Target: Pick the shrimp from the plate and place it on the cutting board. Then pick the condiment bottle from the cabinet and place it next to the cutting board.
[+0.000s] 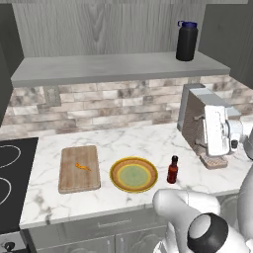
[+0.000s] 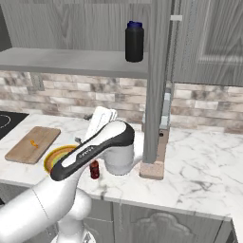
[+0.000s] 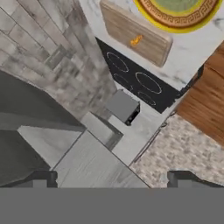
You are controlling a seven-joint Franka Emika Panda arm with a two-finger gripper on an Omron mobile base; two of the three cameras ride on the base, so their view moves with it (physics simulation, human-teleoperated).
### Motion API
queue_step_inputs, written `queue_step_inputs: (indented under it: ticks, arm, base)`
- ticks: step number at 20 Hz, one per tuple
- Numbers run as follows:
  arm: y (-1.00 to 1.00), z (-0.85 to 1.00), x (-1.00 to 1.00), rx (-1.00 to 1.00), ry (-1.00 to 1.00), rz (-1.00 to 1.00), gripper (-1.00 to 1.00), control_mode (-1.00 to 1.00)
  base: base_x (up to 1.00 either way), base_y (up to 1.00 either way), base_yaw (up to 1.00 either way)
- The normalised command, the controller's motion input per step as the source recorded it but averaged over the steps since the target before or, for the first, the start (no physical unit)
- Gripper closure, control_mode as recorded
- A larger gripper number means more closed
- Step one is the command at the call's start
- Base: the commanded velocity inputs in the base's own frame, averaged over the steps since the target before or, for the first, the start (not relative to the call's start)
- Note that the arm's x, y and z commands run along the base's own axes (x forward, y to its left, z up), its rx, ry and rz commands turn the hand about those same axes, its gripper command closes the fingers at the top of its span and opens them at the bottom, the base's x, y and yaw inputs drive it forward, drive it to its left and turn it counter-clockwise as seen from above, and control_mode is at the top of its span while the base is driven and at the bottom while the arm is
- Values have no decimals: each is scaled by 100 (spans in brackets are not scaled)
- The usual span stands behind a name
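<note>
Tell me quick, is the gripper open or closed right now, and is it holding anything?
Gripper: open, jaws spread wide, holding nothing.

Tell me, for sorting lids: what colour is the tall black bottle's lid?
Blue, clearest in the left base view: tall black bottle.
</note>
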Motion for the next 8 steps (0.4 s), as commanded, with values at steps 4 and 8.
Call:
queue_step_inputs:
  ticks: [4,8]
  arm:
    - [8,29,-52,-59,-50,0,-100,-100]
    - [15,17,-62,-63,-49,-1,-100,-100]
  base:
    - [0,0,0]
    - [0,0,0]
